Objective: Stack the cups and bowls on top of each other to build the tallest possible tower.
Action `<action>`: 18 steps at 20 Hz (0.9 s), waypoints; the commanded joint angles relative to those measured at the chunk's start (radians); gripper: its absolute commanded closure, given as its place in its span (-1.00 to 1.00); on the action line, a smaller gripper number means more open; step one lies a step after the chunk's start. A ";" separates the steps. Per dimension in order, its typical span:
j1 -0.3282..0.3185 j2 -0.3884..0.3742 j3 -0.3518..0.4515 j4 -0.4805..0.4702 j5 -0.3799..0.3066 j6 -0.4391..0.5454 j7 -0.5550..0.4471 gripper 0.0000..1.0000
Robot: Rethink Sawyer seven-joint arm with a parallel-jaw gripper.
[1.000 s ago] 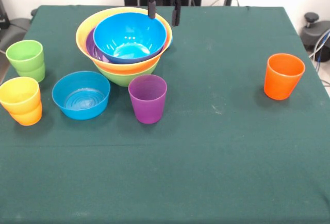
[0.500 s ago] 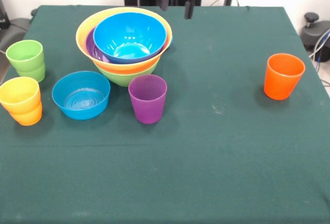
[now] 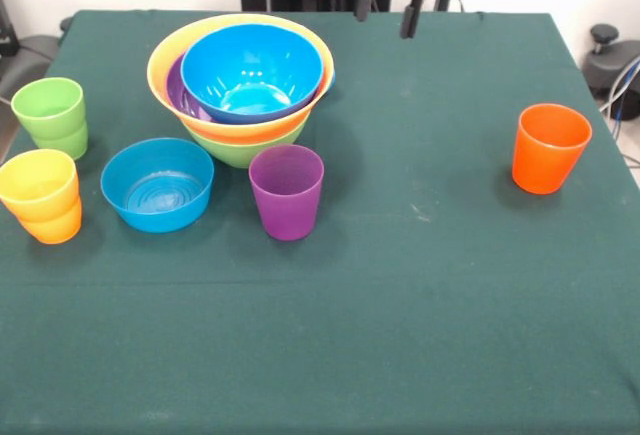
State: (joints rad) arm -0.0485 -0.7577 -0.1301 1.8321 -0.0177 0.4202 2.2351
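The tower [image 3: 241, 90] stands at the far left: a big blue bowl [image 3: 252, 70] nested in a purple bowl [image 3: 181, 92], inside the yellow bowl [image 3: 170, 55], on a lime green bowl [image 3: 240, 147]. In front of it sit a smaller blue bowl [image 3: 157, 183] and a purple cup [image 3: 286, 192]. A green cup [image 3: 51, 116] and a yellow cup [image 3: 40, 194] stand at the left edge. An orange cup [image 3: 548, 147] is alone at the right. My gripper [image 3: 386, 10] hangs open and empty above the table's far edge, right of the tower.
The dark green tablecloth [image 3: 400, 295] covers the whole table. Cables and a black object [image 3: 612, 55] lie off the table's right side.
The gripper has risen and travelled to the right, away from the tower's rim, staying open. Bowls and cups have not moved.
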 commanded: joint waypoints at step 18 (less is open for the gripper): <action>0.247 0.156 -0.104 -0.039 0.173 -0.067 0.331 -1.00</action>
State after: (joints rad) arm 0.1554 -0.6834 -0.2646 1.8317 0.0936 0.4150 2.2992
